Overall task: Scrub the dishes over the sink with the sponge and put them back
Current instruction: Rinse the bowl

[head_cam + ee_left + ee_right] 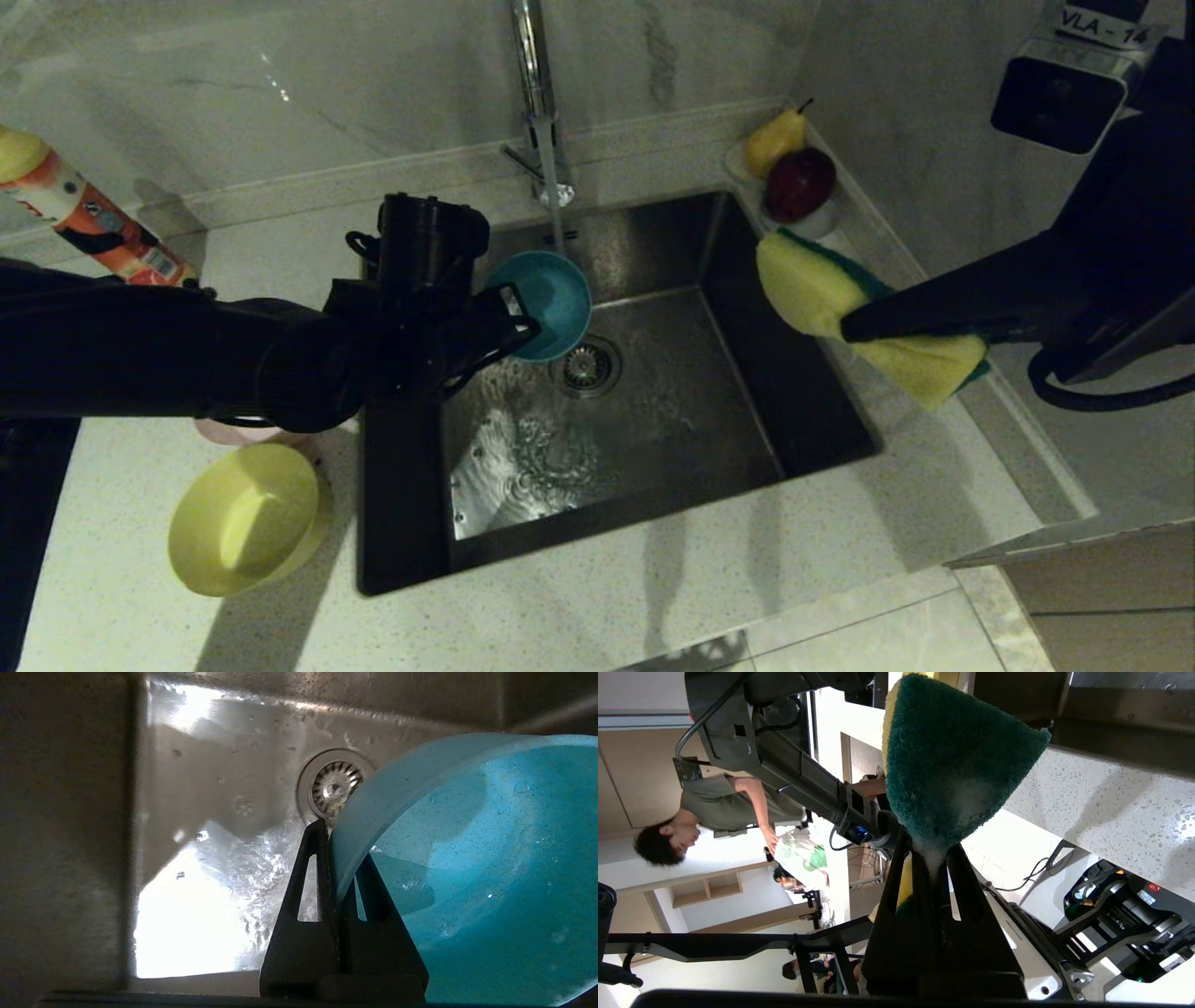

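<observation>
The left gripper (332, 833) pinches the rim of the light blue round plastic bowl (546, 303) over the square steel sink (803, 411); the right gripper (930, 851) clamps the yellow-green rectangular sponge (822, 285).

The light blue bowl (551, 303) hangs tilted over the sink (653, 429), just by the drain, its rim pinched in the left gripper (523, 327) under the tap's stream. The yellow bowl (245, 518) sits tilted on the counter left of the basin, a pale pink one (233, 432) behind it, mostly hidden. The sponge (854, 313), yellow foam up, green face below, is squeezed in the right gripper (854, 329) above the sink's right edge
</observation>
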`<state>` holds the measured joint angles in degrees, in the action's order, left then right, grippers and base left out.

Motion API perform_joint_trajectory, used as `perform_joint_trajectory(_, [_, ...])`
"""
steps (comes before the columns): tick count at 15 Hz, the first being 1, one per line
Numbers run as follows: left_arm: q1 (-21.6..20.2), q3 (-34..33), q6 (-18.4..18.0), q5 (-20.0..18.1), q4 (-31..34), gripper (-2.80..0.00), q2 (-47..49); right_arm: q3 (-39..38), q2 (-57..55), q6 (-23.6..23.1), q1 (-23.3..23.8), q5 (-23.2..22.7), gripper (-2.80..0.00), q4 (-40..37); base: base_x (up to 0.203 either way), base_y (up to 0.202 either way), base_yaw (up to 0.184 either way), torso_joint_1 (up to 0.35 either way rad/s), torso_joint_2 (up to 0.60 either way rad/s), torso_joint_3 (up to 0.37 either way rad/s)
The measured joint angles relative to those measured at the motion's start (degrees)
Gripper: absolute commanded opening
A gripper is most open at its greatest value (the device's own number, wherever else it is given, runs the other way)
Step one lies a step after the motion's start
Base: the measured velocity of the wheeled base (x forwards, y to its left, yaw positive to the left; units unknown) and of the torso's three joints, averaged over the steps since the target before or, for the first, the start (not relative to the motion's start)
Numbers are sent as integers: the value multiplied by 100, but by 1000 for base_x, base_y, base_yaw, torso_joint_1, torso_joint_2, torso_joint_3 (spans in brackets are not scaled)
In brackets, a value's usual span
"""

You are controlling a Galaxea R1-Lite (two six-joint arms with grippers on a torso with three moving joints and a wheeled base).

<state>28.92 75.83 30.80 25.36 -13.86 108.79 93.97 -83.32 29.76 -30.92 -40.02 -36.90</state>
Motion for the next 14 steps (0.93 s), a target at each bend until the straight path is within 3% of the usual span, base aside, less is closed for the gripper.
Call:
perform_joint_trajectory(6, [-11, 357, 115, 11, -7, -280, 254, -73, -6, -2, 0, -9, -280, 60, 0, 0, 0, 0, 0, 0])
perform_joint_trajectory(14, [-21, 332, 119, 80, 3, -280, 231, -84, -28, 6, 0, -7, -280, 88, 0, 0, 0, 0, 0, 0])
